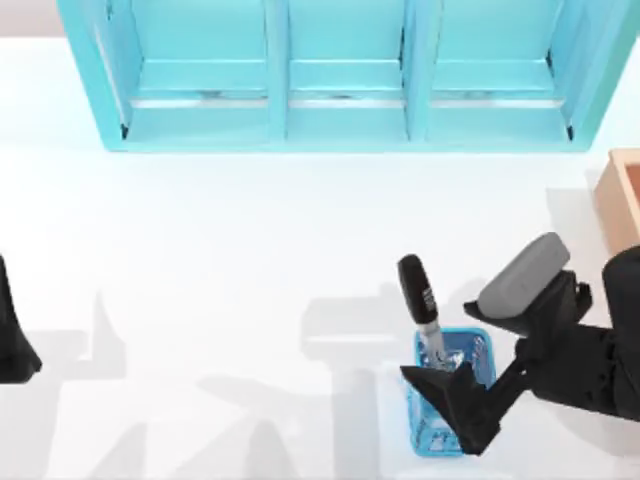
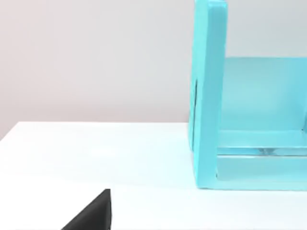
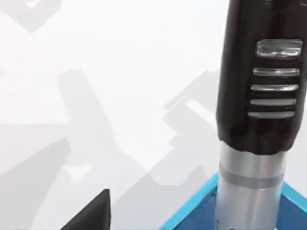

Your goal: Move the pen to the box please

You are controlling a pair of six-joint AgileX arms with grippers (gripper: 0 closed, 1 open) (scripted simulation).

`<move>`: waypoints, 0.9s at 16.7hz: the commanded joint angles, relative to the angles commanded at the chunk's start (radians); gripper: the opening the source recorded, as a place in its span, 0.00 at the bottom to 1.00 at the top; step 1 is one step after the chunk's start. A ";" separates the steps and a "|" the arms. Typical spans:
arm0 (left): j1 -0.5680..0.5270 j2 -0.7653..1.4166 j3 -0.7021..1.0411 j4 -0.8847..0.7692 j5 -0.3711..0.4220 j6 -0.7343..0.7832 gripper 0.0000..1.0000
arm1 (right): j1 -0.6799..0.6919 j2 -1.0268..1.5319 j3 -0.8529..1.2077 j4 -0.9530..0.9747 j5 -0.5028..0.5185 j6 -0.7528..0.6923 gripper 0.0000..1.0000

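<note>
open table [image 1: 250, 240] mid-left, shelf unit [image 1: 340, 75] blocking the far edge

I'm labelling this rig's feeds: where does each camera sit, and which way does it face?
Top view: above the table, looking down on the pen in the blue basket, the right gripper at it, the left arm parked at the left edge.
Left wrist view: faces the turquoise shelf unit.
Right wrist view: close on the pen.
Top and right wrist views share pen and basket.

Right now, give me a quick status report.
Right end effector at the blue basket, beside the pen. Pen standing in basket, not yet lifted. Left arm parked at table's left edge. Box far right, path open.
</note>
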 joint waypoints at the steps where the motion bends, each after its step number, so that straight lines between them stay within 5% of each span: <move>1: 0.000 0.000 0.000 0.000 0.000 0.000 1.00 | 0.015 0.061 0.006 0.057 0.013 0.009 1.00; 10: 0.000 0.000 0.000 0.000 0.000 0.000 1.00 | 0.061 0.228 0.019 0.221 0.054 0.039 1.00; 15: 0.000 0.000 0.000 0.000 0.000 0.000 1.00 | 0.061 0.228 0.019 0.221 0.054 0.039 0.62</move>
